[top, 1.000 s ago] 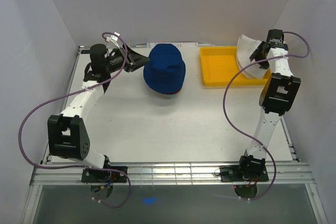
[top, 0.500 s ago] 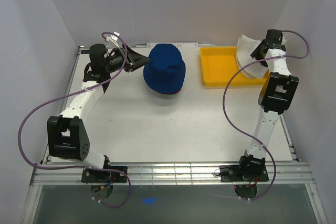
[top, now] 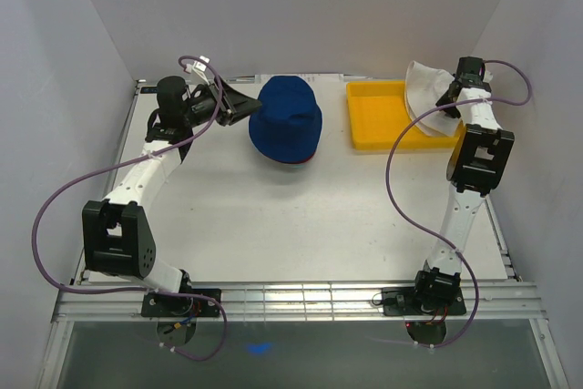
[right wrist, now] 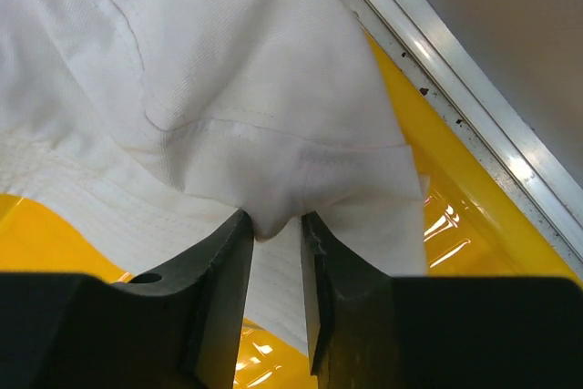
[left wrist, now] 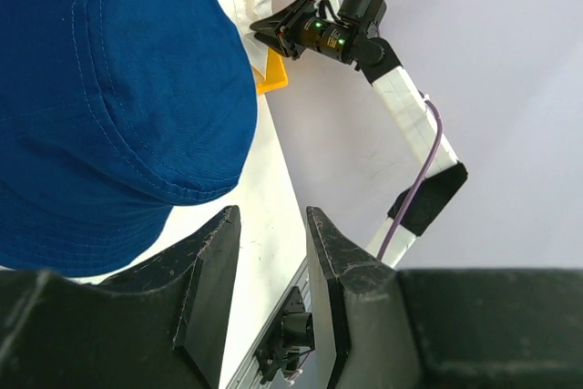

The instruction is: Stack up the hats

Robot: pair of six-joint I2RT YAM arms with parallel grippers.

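A navy blue hat (top: 286, 120) sits at the back middle of the table, with a dark red brim edge showing under it; what it rests on is hidden. It fills the upper left of the left wrist view (left wrist: 109, 97). My left gripper (top: 244, 103) is open and empty just left of it. My right gripper (top: 444, 97) is shut on a fold of the white hat (top: 424, 88), held over the right end of the yellow tray. In the right wrist view the white hat (right wrist: 209, 88) bunches between the fingers (right wrist: 219, 261).
The yellow tray (top: 378, 120) lies at the back right, also under the white hat in the right wrist view (right wrist: 428, 234). The back wall and the table's metal rail (right wrist: 437, 70) are close behind the right gripper.
My right gripper has moved left and slightly back with the white hat, coming down over the tray. The left arm and blue hat have not moved.
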